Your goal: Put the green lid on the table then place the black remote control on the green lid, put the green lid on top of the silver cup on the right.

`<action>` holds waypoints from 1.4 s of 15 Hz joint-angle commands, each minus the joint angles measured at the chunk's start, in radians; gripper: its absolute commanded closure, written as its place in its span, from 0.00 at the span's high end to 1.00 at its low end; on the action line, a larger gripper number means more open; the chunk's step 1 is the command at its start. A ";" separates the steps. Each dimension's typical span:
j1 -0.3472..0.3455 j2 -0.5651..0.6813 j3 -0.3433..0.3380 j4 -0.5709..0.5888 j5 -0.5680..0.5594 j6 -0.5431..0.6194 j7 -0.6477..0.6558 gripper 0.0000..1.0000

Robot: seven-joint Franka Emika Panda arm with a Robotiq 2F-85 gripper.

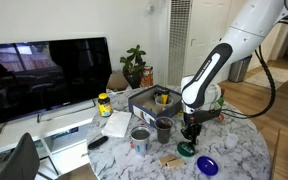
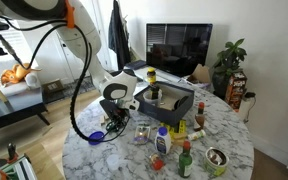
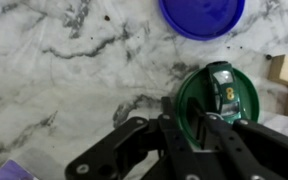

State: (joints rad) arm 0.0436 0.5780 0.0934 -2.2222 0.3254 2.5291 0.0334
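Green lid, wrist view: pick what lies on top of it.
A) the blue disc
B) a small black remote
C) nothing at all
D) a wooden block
B: a small black remote lies across the green lid, while the blue disc and the wooden block sit apart from it on the table.

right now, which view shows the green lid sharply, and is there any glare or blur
wrist view: green lid close, evenly lit, fairly sharp, dark jaws in front slightly soft; in an exterior view the green lid is tiny and low in detail, and the tv screen mirrors the room
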 commanded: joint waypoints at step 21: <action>-0.003 -0.015 0.003 -0.022 -0.029 -0.006 0.010 0.00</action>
State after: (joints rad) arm 0.0427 0.5940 0.0985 -2.2113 0.3253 2.5295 0.0290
